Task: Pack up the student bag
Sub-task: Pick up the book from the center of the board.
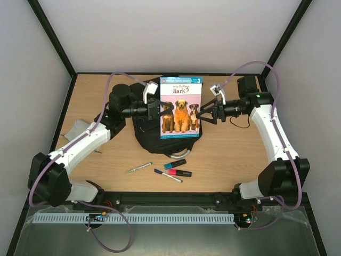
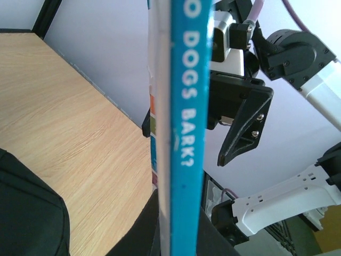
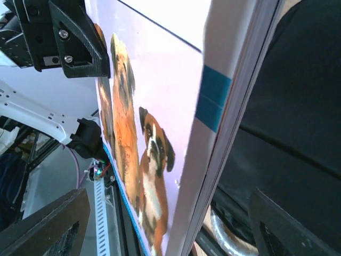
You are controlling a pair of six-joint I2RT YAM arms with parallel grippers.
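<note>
The large black soft-fabric backpack (image 1: 160, 145) lies flat on the light wooden tabletop (image 1: 240, 154). It sits in the middle of the top view, toward the upper half of the wood. Its outline is a rounded rectangle with the long axis running up and down the frame. A blue-and-white paperback book with three dogs on its cover (image 1: 181, 106) hides the right-centre part of it, so a wide dark stretch shows at the left and some along the lower edge. Whether the zipper is open cannot be told. In the left wrist view the backpack (image 2: 26, 213) fills the lower left corner. In the right wrist view the backpack (image 3: 298, 133) fills the right side, matte and faintly seamed.
</note>
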